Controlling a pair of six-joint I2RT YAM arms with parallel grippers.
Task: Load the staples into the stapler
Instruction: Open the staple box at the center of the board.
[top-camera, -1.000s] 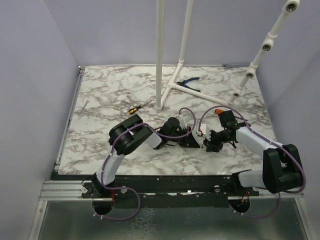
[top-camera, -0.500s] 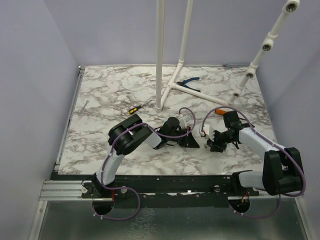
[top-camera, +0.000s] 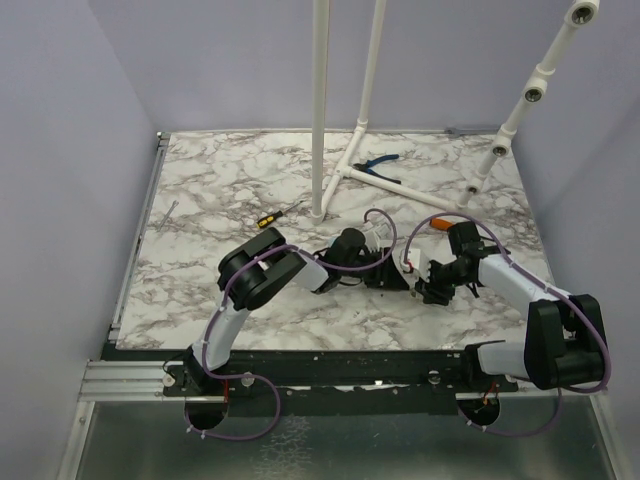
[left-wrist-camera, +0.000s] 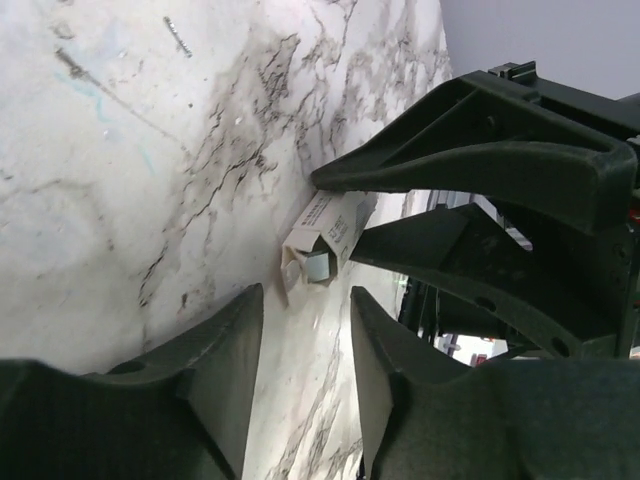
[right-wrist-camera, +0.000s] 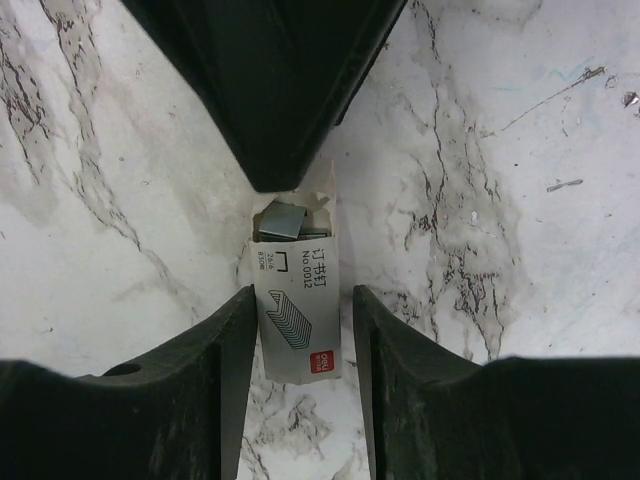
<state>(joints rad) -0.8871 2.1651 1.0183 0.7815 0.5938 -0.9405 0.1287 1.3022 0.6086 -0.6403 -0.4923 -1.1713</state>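
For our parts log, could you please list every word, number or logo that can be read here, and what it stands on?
"订书钉": on the staple box.
"No.0012": same box, beside those characters.
Small print below, perhaps "24/6": too blurred to be sure.
Red logo at the box's closed end: too small to read.
Nothing else bears text.

**Top external:** fixed high behind both arm bases, facing forward and down. Far enough back to take in the whole surface.

**Left wrist:** carried on the left gripper, very close, skimming the surface at a low angle. The right gripper reaches in from the right.

**Right wrist:** carried on the right gripper, very close, looking steeply down at the surface.

**Shared by both wrist views:** the box, seen end-on in the left one and from above in the right. In the top view, the same meeting place appears only small, right of centre.
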